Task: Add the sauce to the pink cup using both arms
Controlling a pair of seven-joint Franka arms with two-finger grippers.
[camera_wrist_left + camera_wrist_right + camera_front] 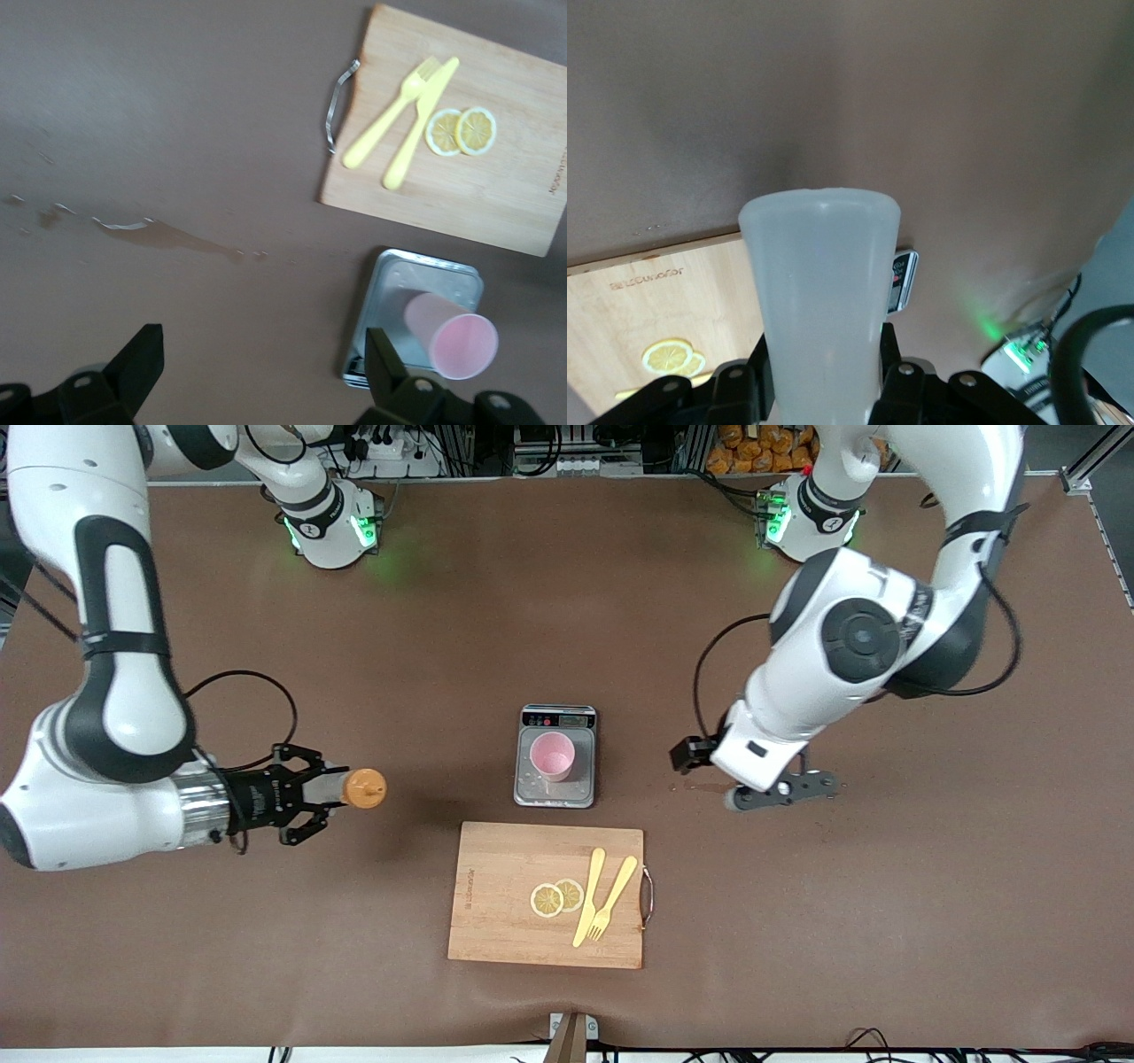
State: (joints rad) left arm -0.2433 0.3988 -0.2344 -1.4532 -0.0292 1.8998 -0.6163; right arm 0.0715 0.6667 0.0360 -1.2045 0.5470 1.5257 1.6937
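The pink cup stands upright on the grey scale in the middle of the table; it also shows in the left wrist view as the pink cup on the scale. My right gripper is shut on the sauce bottle, holding it sideways over the table toward the right arm's end, orange cap pointing at the scale. In the right wrist view the whitish bottle fills the space between the fingers. My left gripper hangs open over the table toward the left arm's end, fingers wide apart around nothing.
A wooden cutting board lies nearer the front camera than the scale, with two lemon slices, a yellow knife and a yellow fork. A wet smear marks the table below the left gripper.
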